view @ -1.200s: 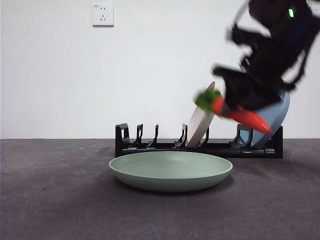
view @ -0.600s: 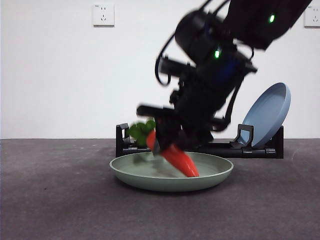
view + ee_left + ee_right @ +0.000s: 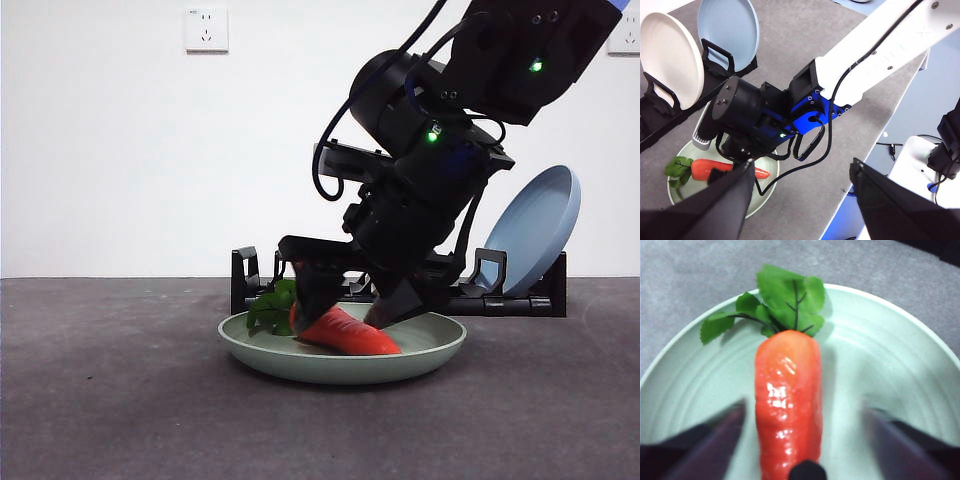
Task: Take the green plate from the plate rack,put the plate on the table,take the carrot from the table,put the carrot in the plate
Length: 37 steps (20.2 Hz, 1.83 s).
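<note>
The pale green plate (image 3: 430, 350) lies flat on the dark grey table (image 3: 110, 400) in front of the black plate rack (image 3: 258, 292). The orange carrot (image 3: 350, 335) lies on its side in the plate, leaves to the left. My right gripper (image 3: 350, 310) is low over the plate, its jaws open and spread either side of the carrot. The right wrist view shows the carrot (image 3: 787, 400) lying free between the jaws of that gripper (image 3: 805, 412) on the plate (image 3: 880, 365). My left gripper (image 3: 800, 200) is open and empty, high above the scene.
A blue plate (image 3: 540, 225) leans in the rack's right end. A cream-white plate (image 3: 670, 55) stands in the rack beside it, hidden behind the arm in the front view. The table's edge (image 3: 875, 125) runs close behind the right arm.
The right arm swung left and down with the carrot, from beside the rack into the plate. The carrot went from tilted to lying flat, and the jaws opened.
</note>
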### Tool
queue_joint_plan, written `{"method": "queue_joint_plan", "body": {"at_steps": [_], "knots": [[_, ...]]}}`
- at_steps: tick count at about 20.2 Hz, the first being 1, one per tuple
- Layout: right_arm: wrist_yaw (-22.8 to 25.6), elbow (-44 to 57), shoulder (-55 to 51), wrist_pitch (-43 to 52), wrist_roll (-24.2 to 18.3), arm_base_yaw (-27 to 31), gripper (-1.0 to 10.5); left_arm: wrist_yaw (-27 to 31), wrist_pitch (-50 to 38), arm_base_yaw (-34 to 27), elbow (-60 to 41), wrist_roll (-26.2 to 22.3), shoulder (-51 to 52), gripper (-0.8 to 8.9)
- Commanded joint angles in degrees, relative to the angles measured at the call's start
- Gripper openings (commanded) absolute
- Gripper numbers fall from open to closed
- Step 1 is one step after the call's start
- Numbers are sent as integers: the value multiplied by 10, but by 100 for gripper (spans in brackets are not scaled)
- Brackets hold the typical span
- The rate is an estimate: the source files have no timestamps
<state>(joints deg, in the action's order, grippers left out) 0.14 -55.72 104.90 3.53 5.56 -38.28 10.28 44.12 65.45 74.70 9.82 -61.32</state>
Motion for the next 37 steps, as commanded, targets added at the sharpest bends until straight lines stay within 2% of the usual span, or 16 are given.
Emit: {"method": "queue_joint_plan", "body": {"at_steps": [1,7,14,15,19,22,25,27,28,29,37], "knots": [[0,2,-7,-7,0,-1,568,0,1,2,0,7,0,323],[1,2,-163,-123,-1,-1,567,1,10,2,0,7,0,323],[-3,2,-420,-426,-1,-1,563,1,11,2,0,7,0,315],[-7,2,-452,-463,-1,-1,563,1,12,2,0,7,0,315],[-75,2,-551,-579,0,-1,562,1,28,2,0,7,0,314],[-78,2,-599,-637,0,-2,547,1,46,2,0,7,0,314],[-77,2,-627,-660,0,-2,377,1,66,2,0,7,0,299],[-77,2,-638,-661,0,-2,169,1,80,2,0,7,0,42],[-77,2,-639,-661,0,-2,87,1,83,2,0,7,0,-28],[-77,2,-640,-661,0,-2,-14,1,87,2,0,7,0,-6],[-75,2,-640,-658,1,-1,1,1,92,2,0,7,0,-4]]}}
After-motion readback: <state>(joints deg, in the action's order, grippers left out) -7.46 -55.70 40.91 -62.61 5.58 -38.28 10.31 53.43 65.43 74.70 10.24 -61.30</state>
